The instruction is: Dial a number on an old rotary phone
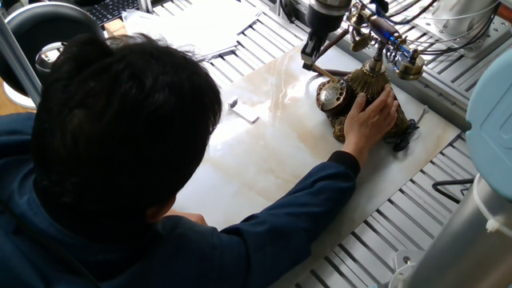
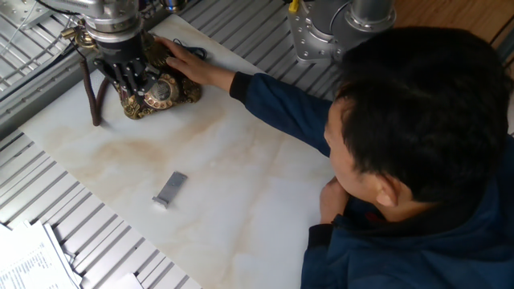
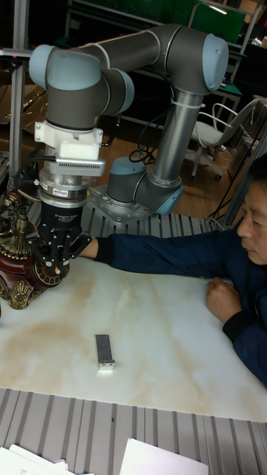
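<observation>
hand (image 1: 374, 117) steadies old rotary phone (image 1: 344, 98); gripper (image 3: 56, 272) at dial (image 1: 330, 94).

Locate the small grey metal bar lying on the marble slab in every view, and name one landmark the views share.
One fixed view: grey bar, left of centre, above the person's head.
The other fixed view: lower left.
Tall fixed view: lower centre.
Shared landmark: the rotary phone, held by the person's hand, with the gripper above its dial.
</observation>
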`<state>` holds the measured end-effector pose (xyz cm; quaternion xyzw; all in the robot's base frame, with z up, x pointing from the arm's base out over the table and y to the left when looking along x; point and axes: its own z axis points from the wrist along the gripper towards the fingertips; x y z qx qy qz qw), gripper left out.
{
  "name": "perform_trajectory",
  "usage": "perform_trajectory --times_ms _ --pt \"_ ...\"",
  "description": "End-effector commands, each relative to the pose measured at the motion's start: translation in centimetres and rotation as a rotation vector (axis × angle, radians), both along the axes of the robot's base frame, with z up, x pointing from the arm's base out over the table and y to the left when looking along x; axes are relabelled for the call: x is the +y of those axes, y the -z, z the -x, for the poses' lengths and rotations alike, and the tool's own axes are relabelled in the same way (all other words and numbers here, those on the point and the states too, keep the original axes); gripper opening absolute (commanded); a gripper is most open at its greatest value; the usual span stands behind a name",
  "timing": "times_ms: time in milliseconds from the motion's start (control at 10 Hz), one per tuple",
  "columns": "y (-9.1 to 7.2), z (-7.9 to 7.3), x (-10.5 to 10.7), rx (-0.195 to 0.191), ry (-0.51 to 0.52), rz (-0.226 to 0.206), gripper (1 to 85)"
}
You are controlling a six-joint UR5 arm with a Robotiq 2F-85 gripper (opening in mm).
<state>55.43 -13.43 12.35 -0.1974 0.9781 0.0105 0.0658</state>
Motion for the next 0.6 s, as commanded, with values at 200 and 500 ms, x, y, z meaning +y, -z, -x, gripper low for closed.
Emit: perform_trajectory --times_ms 200,500 --pt "0.5 1.4 -0.6 0.002 -0.059 0.05 2.0" --pt "0.4 1.5 -1.1 0.002 -0.066 0.064 2.0"
